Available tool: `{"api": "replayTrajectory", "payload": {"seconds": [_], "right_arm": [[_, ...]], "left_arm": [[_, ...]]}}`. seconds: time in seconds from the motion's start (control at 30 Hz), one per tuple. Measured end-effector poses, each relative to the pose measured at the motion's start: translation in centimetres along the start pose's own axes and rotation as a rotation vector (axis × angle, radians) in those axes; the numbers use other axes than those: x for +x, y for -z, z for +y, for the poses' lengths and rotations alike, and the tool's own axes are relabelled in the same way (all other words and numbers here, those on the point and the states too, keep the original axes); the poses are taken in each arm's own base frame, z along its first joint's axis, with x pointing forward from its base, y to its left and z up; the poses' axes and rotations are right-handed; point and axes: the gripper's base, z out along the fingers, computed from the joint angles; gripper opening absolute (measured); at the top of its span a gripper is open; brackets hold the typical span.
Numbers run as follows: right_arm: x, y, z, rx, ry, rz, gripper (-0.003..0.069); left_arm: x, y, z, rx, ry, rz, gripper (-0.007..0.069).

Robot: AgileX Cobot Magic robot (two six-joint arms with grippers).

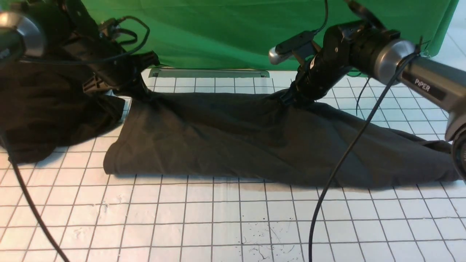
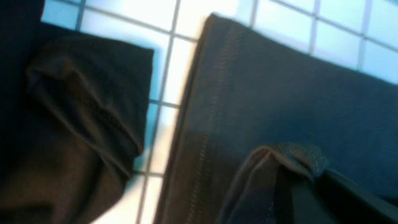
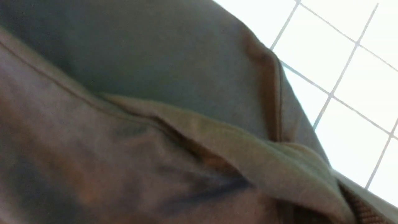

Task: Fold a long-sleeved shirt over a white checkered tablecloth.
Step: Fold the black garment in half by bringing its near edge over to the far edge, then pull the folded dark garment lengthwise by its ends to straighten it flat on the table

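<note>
Front view, from the left: a heap of black cloth (image 1: 47, 109) sits at the far left edge, apart from my job. Just right of it, my left gripper (image 1: 140, 87) is pressed together on the far left corner of the shirt (image 1: 233, 142), and the left wrist view shows a pinch of stitched hem bunched at my fingers. The shirt lies across the middle of the tablecloth (image 1: 218, 218) as one long dark band, its near edge fairly straight. Right of centre, my right gripper (image 1: 287, 99) is closed on the far edge of the shirt, the cloth tenting up slightly to it. Past that, the shirt tapers and wrinkles toward the right edge of the view.

I judge the task to be partway. The shirt looks doubled lengthwise into a band and its far left corner and far edge are in my grip, so a long fold seems to be laid in. The rumpled right end needs tidying, and the band has yet to be folded across into a compact stack.

The tablecloth is white with thin grey grid lines, flat, with some dark specks near the front. A metal strip (image 1: 209, 72) lies along its far edge, and green cloth (image 1: 225, 32) hangs behind it. A black cable (image 1: 338, 171) droops from my right arm.
</note>
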Motion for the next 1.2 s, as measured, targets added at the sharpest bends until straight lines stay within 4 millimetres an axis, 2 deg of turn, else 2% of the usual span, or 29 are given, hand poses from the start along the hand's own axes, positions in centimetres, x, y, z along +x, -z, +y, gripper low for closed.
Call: {"api": "replayTrajectory", "payload": {"seconds": [0.07, 0.23, 0.4, 0.5, 0.57, 0.6, 0.73, 0.8, 0.87, 0.9, 0.97, 1.03, 1.07, 1.1, 1.13, 1.2], "right_arm": [[0.2, -0.5, -0.5, 0.011, -0.001, -0.009, 0.0071], [0.3, -0.9, -1.5, 0.028, -0.038, -0.031, 0.0095], [0.1, -0.9, -1.7, 0.034, -0.044, -0.055, 0.0108], [0.2, -1.5, -1.7, 0.036, -0.044, -0.064, 0.0151], [0.3, -1.9, -1.7, 0.034, -0.049, -0.059, 0.0213], [0.3, -1.9, -1.7, 0.034, -0.051, -0.059, 0.0213], [0.3, -1.8, -1.8, 0.032, -0.089, -0.046, 0.0399], [0.0, -1.3, -1.9, 0.034, -0.092, -0.037, 0.0469], [-0.9, 0.1, -2.2, 0.039, -0.089, -0.044, 0.0528], [-1.1, 0.6, -2.3, 0.04, -0.086, -0.044, 0.0536], [-2.4, 3.0, -2.6, 0.05, -0.075, -0.066, 0.0549], [-3.1, 5.1, -2.9, 0.07, -0.057, -0.066, 0.0547], [-3.3, 5.5, -3.0, 0.074, -0.055, -0.07, 0.0545], [-3.7, 6.9, -3.3, 0.094, -0.044, -0.06, 0.0536], [-4.0, 8.8, -3.7, 0.123, -0.033, -0.04, 0.05], [-4.1, 11.1, -4.4, 0.161, -0.024, 0.004, 0.0398]], "left_arm": [[0.0, -0.7, 0.4, -0.003, 0.016, 0.005, 0.0041], [-0.7, -0.8, 0.6, 0.025, 0.055, -0.052, 0.0041], [-1.0, -0.7, 0.6, 0.033, 0.062, -0.082, 0.0046], [-1.2, -0.9, 0.7, 0.035, 0.066, -0.107, 0.0078], [-1.2, -1.1, 0.7, 0.034, 0.067, -0.111, 0.012], [-1.2, -1.1, 0.7, 0.034, 0.067, -0.111, 0.0132], [-1.8, -0.6, 0.9, 0.035, 0.068, -0.124, 0.028], [-2.4, 0.2, 1.1, 0.035, 0.072, -0.125, 0.0351], [-3.3, 1.7, 1.2, 0.042, 0.071, -0.133, 0.0401], [-3.6, 2.5, 1.2, 0.043, 0.07, -0.131, 0.0412], [-4.3, 4.4, 0.7, 0.051, 0.057, -0.132, 0.0401], [-4.7, 6.2, 0.3, 0.056, 0.017, -0.121, 0.0342], [-4.8, 6.5, 0.1, 0.059, 0.012, -0.124, 0.0333], [-4.8, 7.2, -0.2, 0.062, -0.011, -0.114, 0.0286], [-4.8, 7.9, -0.5, 0.065, -0.042, -0.098, 0.0197], [-4.7, 8.4, -0.7, 0.063, -0.063, -0.076, 0.0092]]}}
